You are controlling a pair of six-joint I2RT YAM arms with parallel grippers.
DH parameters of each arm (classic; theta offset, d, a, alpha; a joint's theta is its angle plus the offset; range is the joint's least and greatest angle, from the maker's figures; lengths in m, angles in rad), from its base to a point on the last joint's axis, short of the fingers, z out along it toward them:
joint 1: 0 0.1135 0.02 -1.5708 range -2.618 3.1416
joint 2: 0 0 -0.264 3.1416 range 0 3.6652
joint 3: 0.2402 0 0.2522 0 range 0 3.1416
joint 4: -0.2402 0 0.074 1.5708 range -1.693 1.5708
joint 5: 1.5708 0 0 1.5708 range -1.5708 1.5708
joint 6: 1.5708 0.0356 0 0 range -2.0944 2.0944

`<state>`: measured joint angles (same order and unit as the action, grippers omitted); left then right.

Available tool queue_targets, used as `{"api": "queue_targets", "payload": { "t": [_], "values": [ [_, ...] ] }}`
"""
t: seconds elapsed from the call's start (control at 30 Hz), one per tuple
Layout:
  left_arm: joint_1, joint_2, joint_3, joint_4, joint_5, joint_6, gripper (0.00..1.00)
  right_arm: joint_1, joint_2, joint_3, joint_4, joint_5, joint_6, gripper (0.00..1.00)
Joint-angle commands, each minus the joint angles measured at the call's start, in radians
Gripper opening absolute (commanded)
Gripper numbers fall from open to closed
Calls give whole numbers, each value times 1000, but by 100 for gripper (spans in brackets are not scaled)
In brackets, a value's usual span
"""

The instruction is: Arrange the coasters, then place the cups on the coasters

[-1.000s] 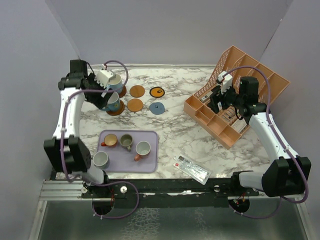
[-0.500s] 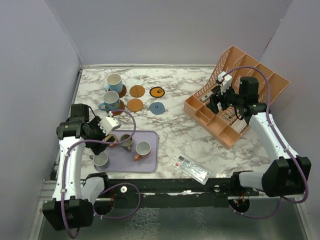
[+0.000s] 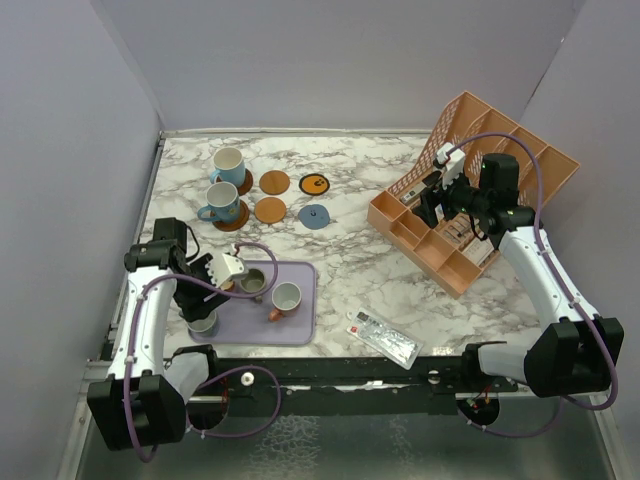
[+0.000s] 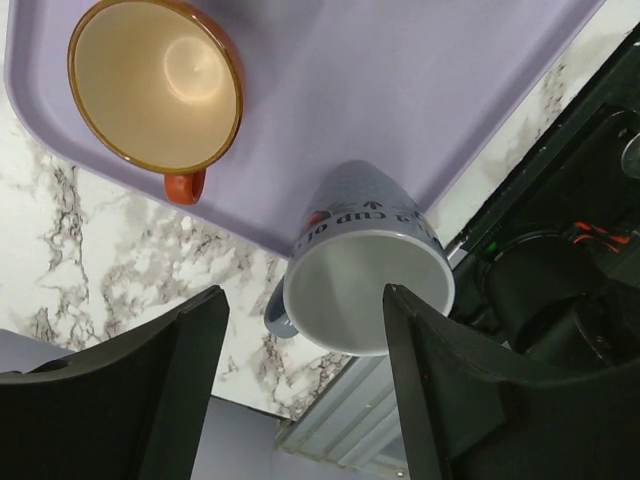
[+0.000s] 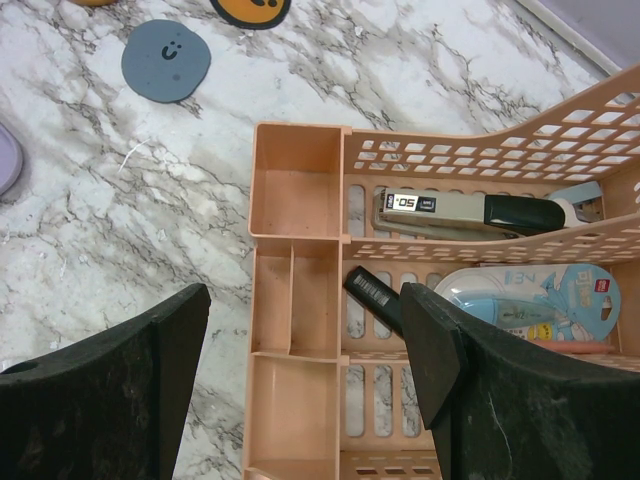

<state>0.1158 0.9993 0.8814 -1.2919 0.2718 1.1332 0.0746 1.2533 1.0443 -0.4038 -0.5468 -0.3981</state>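
Note:
Two light blue cups [image 3: 228,162] [image 3: 220,200] stand on the dark brown coasters [image 3: 243,185] at the back left. Beside them lie two tan-orange coasters [image 3: 274,182], an orange one with a black mark [image 3: 315,184] and a grey-blue one [image 3: 314,216]. On the lavender tray [image 3: 300,325] stand an orange cup [image 4: 155,85], an olive cup [image 3: 253,283], a pale salmon-handled cup [image 3: 285,297] and a grey cup [image 4: 365,275]. My left gripper [image 4: 305,310] is open, one finger over the grey cup's mouth, the other outside its rim. My right gripper [image 5: 305,300] hangs open over the organiser.
The orange slotted organiser [image 3: 470,190] sits at the right with a stapler [image 5: 470,212] and correction tape [image 5: 530,300] in it. A flat packet [image 3: 383,338] lies near the front edge, right of the tray. Grey walls close in the left, back and right.
My left arm has swung from the blue cups at the back left down to the tray's front left corner, over the grey cup's rim, and its jaws have narrowed a little. The right arm has not moved.

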Motion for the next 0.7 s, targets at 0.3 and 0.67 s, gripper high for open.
{"api": "queue_targets", "payload": {
  "t": [0.3, 0.67],
  "values": [
    [0, 71, -94, 79, 63, 135, 40, -6, 0, 5, -7, -11, -12, 78],
    [0, 88, -41, 32, 21, 163, 5, -6, 11, 5, -8, -4, -13, 78]
  ]
}}
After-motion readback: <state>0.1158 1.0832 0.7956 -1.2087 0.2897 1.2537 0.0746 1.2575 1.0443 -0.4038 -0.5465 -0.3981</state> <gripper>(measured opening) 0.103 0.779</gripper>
